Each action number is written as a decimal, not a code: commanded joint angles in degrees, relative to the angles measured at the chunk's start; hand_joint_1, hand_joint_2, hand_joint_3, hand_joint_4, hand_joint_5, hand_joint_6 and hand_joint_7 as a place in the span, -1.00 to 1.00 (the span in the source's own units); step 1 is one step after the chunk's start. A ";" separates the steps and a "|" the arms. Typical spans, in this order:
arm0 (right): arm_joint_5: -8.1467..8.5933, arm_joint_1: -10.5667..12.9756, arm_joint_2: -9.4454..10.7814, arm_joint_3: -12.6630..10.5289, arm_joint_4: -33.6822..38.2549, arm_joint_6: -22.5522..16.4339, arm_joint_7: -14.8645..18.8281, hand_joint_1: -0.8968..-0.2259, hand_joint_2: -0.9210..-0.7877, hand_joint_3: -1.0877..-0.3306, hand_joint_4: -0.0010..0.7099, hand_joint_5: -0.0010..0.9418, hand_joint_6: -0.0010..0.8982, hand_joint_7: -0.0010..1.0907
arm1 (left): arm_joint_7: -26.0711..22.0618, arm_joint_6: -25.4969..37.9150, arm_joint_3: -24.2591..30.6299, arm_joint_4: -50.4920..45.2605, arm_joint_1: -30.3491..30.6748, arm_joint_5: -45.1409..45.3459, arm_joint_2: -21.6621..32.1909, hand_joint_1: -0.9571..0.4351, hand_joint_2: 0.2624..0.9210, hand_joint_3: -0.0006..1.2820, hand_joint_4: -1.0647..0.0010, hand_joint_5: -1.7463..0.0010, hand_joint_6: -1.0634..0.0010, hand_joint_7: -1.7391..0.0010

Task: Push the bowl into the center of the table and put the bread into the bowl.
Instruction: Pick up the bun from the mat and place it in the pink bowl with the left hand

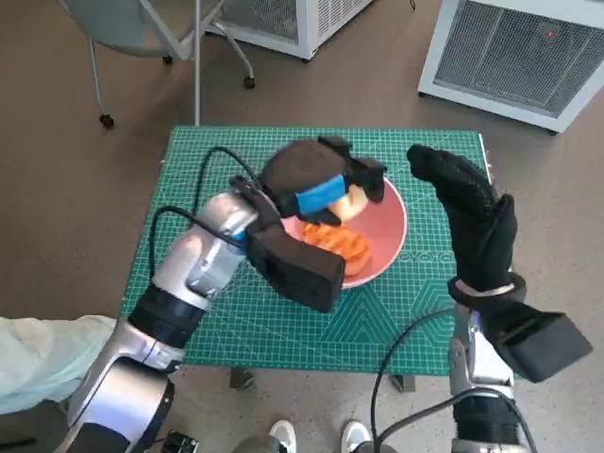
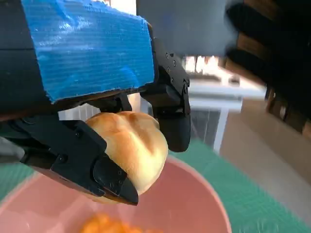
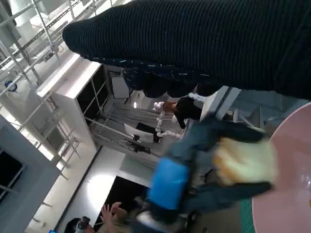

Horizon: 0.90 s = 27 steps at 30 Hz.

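A green mat [image 1: 236, 321] covers the table. The pink bowl [image 1: 389, 238] sits near the mat's middle. The right hand [image 1: 477, 222] hovers beside the bowl, fingers together. Above the bowl, the left hand [image 1: 326, 189] clamps the bread [image 2: 131, 145].

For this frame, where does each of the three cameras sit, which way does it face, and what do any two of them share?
Head view: on the head, looking steeply down at the green table; both forearms, left robot hand and right robot hand show.
Left wrist view: behind the left robot hand, facing the bread it holds over the pink bowl.
Right wrist view: behind the gloved right robot hand, facing sideways across the room.
All three share the bread.
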 commanded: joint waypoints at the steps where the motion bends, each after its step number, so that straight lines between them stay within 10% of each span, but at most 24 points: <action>1: 0.15 1.72 -0.10 -0.21 -0.92 1.42 -0.72 -0.62 -1.00 -0.20 -0.75 -0.99 -1.00 -0.23 | -3.25 1.71 -1.03 2.22 -1.46 -0.59 -1.20 0.38 0.94 -0.89 -0.10 0.21 0.06 0.13; 8: 0.43 1.78 -0.17 -0.28 -1.50 2.13 -0.68 -0.65 -1.00 -0.19 -0.73 -0.99 -1.00 -0.24 | -6.24 3.12 -2.49 1.34 -0.43 0.51 -0.48 0.05 0.88 -0.98 0.47 0.94 0.36 0.86; 20: 0.36 1.36 -0.40 -0.27 -1.57 2.70 -0.46 -0.65 -1.00 -0.18 -0.74 -0.99 -1.00 -0.22 | -5.90 0.92 -2.69 1.52 -0.03 0.06 0.49 -0.13 0.88 -1.00 0.69 1.00 0.46 0.97; 27: 0.50 0.34 -1.17 -0.40 -1.04 3.04 -0.07 -0.63 -1.00 -0.18 -0.74 -0.99 -1.00 -0.19 | -15.82 0.69 3.46 -1.69 1.25 -12.52 1.95 -0.16 0.87 -1.00 0.91 1.00 0.53 1.00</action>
